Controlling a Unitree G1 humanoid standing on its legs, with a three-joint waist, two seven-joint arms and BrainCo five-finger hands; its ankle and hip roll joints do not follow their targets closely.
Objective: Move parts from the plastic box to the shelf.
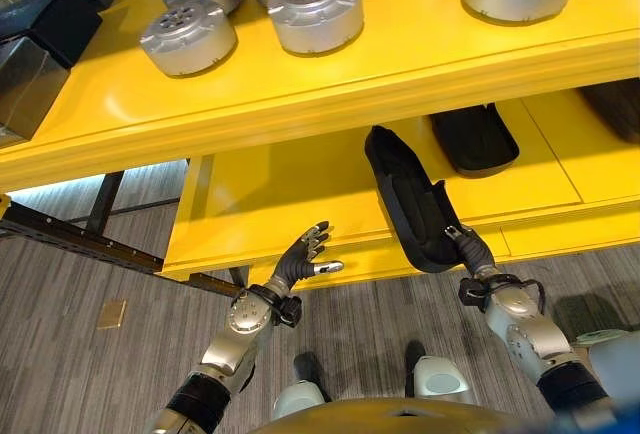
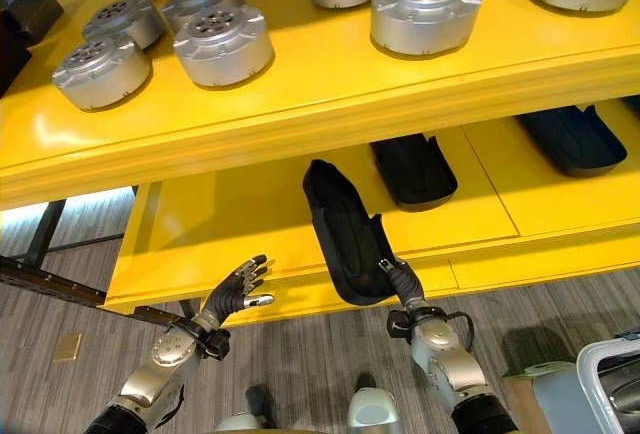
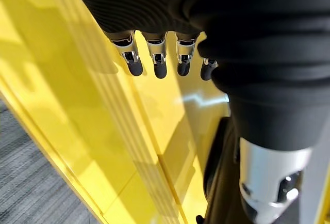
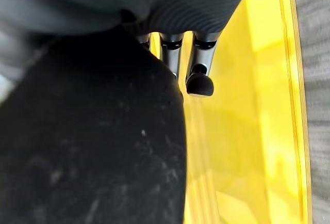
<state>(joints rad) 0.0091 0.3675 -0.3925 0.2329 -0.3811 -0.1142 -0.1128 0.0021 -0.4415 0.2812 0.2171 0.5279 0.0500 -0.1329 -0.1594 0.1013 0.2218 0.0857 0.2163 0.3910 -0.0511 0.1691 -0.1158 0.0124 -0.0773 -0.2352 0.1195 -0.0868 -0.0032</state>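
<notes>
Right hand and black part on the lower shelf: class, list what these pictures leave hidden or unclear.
- Right hand grip: fingers hidden behind the black part in the eye views and the right wrist view.
- The part's right edge: partly covered by that hand.
- Plastic box: cut off by the right eye view's edge, contents unseen.
- Left hand: open, empty.

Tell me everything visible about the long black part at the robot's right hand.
The black part is a long, shallow, matte shell with a raised rim, plastic by its look. It lies lengthwise on the lower yellow shelf, its near end past the front edge, where the right hand meets it. The fingers grip it.
</notes>
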